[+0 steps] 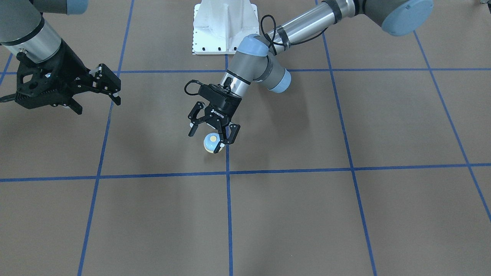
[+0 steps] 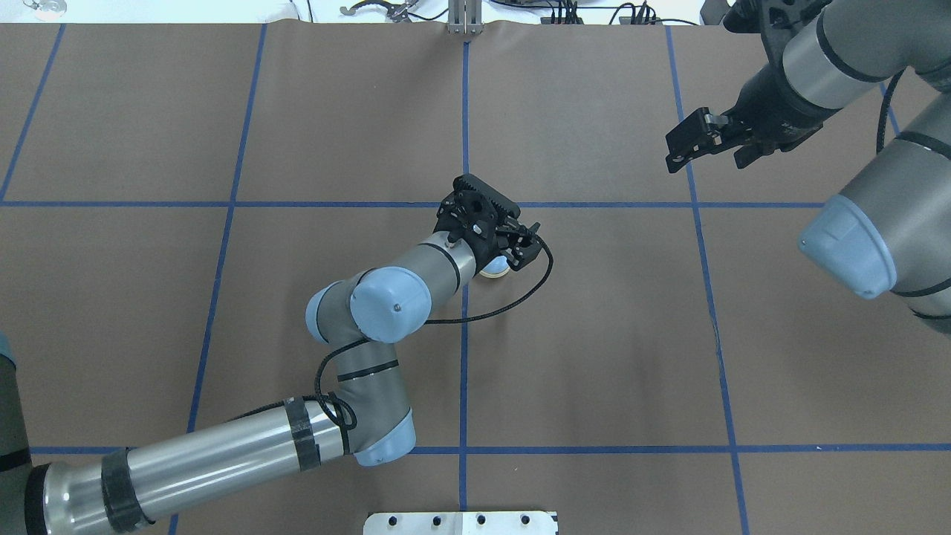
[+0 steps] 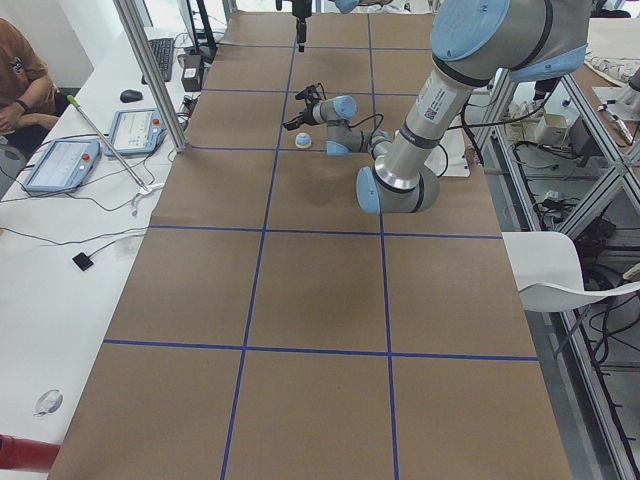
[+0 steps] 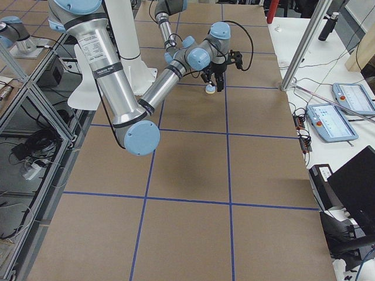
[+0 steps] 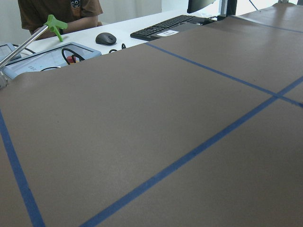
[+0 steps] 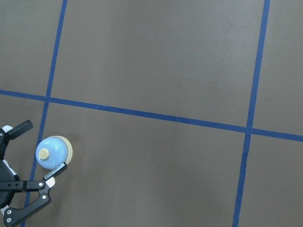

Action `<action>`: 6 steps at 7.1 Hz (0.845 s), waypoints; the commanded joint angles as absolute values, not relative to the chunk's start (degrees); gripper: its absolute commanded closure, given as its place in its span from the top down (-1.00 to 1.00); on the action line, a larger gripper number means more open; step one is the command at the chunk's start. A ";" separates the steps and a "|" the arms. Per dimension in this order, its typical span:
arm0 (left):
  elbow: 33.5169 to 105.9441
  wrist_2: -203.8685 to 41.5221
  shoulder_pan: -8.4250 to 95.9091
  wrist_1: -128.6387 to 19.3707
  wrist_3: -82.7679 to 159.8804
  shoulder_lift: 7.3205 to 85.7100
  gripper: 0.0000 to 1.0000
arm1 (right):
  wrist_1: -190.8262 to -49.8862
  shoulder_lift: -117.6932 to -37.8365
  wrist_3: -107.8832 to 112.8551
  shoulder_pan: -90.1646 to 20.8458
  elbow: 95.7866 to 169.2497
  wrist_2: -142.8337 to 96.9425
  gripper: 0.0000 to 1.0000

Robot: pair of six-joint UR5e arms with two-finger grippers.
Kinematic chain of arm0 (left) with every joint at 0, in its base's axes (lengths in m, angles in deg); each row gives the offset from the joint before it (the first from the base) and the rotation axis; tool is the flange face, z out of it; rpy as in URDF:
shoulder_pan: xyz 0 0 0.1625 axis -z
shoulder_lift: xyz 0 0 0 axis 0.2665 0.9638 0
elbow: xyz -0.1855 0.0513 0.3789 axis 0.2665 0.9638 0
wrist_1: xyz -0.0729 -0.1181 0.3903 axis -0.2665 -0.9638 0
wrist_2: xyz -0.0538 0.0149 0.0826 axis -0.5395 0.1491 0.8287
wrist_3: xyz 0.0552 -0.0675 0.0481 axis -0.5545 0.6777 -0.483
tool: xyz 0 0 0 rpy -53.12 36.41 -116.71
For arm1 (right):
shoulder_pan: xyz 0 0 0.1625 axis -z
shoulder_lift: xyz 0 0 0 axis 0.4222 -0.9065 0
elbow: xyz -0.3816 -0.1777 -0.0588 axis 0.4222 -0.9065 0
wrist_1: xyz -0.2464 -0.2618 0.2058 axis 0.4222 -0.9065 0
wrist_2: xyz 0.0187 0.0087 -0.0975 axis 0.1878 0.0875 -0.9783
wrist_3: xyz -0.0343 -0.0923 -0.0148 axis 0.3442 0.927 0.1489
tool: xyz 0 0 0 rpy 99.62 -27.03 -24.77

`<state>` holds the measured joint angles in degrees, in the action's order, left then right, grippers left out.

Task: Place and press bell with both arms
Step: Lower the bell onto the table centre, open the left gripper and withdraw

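Observation:
The light-blue bell (image 1: pixel 213 143) with its cream button stands upright on the brown table, next to a blue tape line. My left gripper (image 1: pixel 211 137) is open, its two fingers above the bell. The right wrist view shows the bell (image 6: pixel 53 151) and those fingers (image 6: pixel 56 171). In the overhead view the bell (image 2: pixel 495 268) is mostly hidden under the left gripper (image 2: pixel 518 249). My right gripper (image 1: pixel 98 97) is open and empty, held above the table far off to the side. The left wrist view shows bare table and the desk beyond it.
The white bolted pedestal (image 1: pixel 224 27) stands behind the bell at the robot's base. Blue tape lines (image 1: pixel 228 214) grid the table. A desk with a keyboard (image 5: pixel 170 26), a mouse (image 5: pixel 106 38), tablets and a seated person lies past the table's far edge.

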<state>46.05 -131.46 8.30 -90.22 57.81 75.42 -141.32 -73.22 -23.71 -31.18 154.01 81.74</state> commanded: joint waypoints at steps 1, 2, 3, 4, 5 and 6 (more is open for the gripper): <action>51.94 -141.51 15.45 -76.86 59.85 75.18 1.00 | -141.26 -72.38 -27.48 -30.84 153.43 81.74 1.00; 55.28 -145.56 18.53 -65.99 60.12 74.91 1.00 | -140.21 -71.42 -27.94 -30.49 152.12 80.61 1.00; 59.40 -149.34 21.61 -55.88 60.12 73.78 1.00 | -139.68 -69.50 -27.95 -30.05 149.50 79.46 1.00; 61.88 -155.21 25.20 -50.99 60.12 71.16 1.00 | -139.67 -68.18 -27.95 -30.05 146.95 79.54 1.00; 62.17 -164.49 30.55 -48.07 60.04 67.48 1.00 | -139.67 -67.73 -28.29 -29.44 145.71 79.54 1.00; 62.00 -174.06 36.26 -47.09 59.17 64.05 1.00 | -139.24 -67.64 -31.08 -29.35 144.48 79.37 0.97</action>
